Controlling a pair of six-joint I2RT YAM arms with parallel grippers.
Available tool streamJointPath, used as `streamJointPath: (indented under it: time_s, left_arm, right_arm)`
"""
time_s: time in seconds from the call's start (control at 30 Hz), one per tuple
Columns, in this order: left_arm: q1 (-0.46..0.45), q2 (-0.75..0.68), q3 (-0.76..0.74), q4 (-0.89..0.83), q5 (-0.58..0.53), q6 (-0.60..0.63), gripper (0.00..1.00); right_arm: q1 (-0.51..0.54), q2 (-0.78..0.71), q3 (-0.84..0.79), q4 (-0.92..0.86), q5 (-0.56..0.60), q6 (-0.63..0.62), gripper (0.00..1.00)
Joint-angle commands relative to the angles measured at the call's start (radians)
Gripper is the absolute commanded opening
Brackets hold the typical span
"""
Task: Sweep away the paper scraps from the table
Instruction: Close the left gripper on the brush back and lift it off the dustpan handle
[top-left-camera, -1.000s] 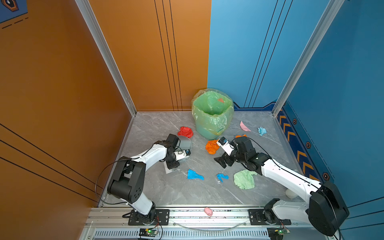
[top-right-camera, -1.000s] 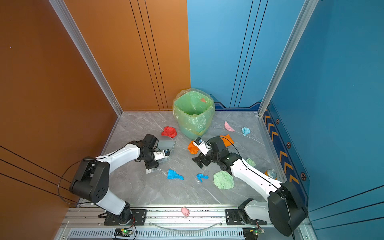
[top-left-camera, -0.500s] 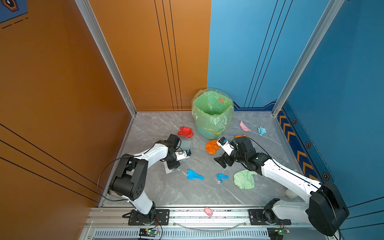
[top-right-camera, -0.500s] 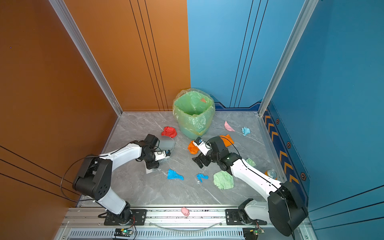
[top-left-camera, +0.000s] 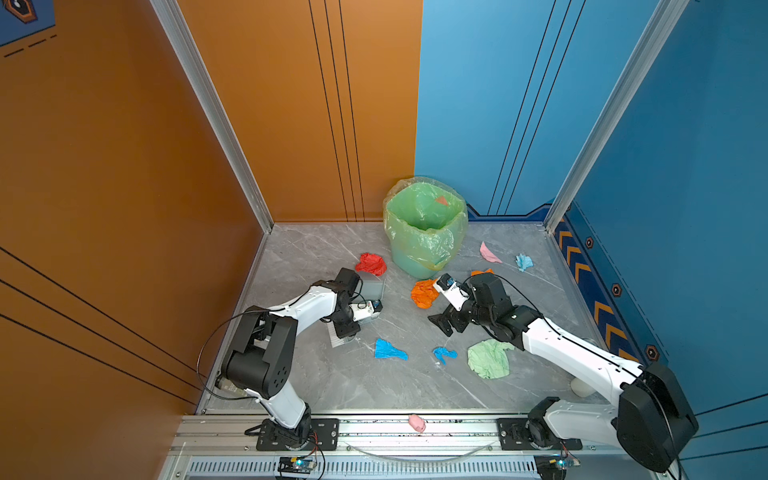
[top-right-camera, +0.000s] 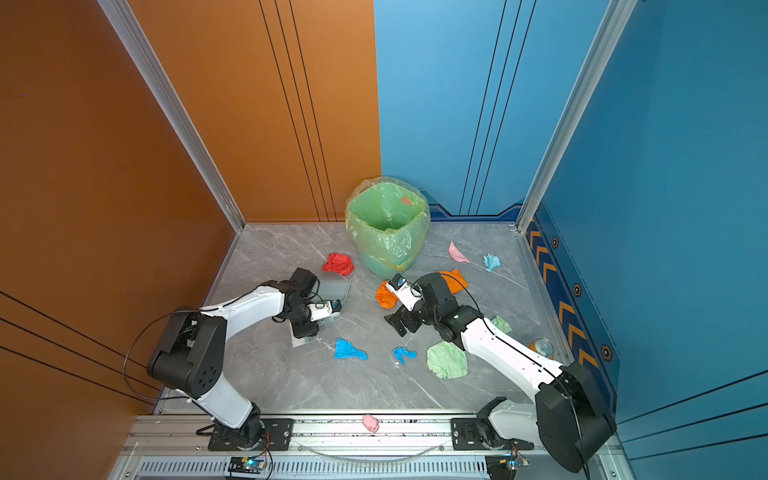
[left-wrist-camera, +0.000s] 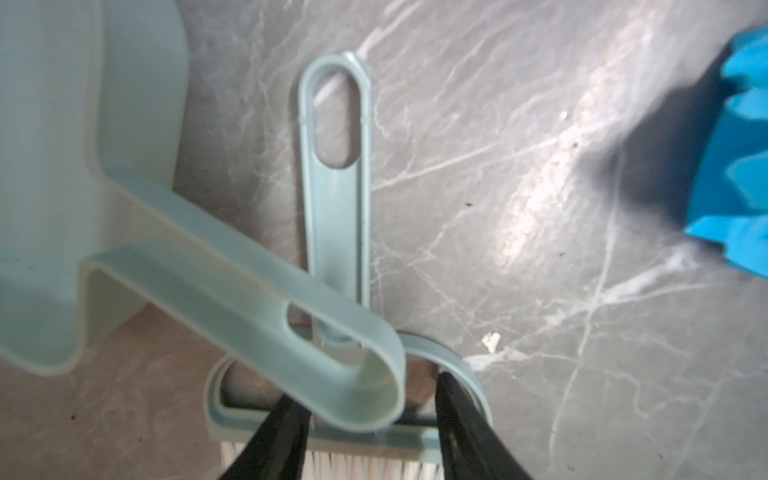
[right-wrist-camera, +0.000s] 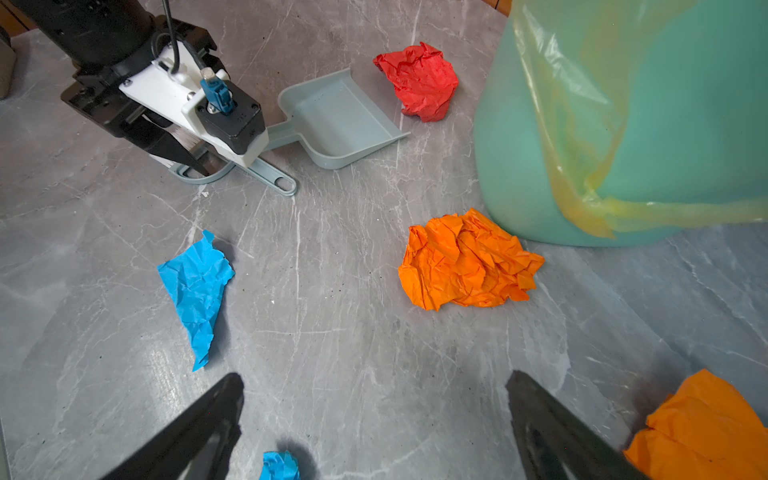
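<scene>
The grey veined surface (top-left-camera: 374, 386) lies between orange and blue walls (top-left-camera: 291, 124), and the green bin (top-left-camera: 424, 232) stands at its far edge. Nearest, well in front of the bin, a pink pig (top-left-camera: 417, 422) lies on the metal rail (top-left-camera: 374, 432). One paper scrap is in the bin, the others are on the surface: pale green and two blue ones well before the bin, an orange one (top-left-camera: 424, 293) just before it, a red one (top-left-camera: 371, 263) just left of it, pink and light blue ones to its right. A top view shows also a can (top-right-camera: 543, 347) and a small green scrap (top-right-camera: 500, 324) right of the bin and nearer; neither wrist view shows these. The right claw (right-wrist-camera: 374, 395) is spread wide and empty, raised over the surface before the bin. Only the left wrist view shows the left claw (left-wrist-camera: 370, 399) closely: about half closed astride the brush (left-wrist-camera: 336, 208) head and the end of the dustpan (right-wrist-camera: 340, 120) handle; whether it truly grips, I cannot tell.
</scene>
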Motion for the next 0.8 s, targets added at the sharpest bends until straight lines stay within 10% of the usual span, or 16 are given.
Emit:
streamJointPath:
  time_s: [0.0,0.77]
  left_arm:
    - [0.009,0.012,0.023,-0.026,0.029,0.012,0.5]
    - [0.048,0.009,0.023,-0.035,0.051,0.018,0.52]
  right_arm:
    - [0.008,-0.013,0.005,0.011,0.022,-0.008,1.0]
    - [0.009,0.013,0.024,0.014,0.008,-0.009,1.0]
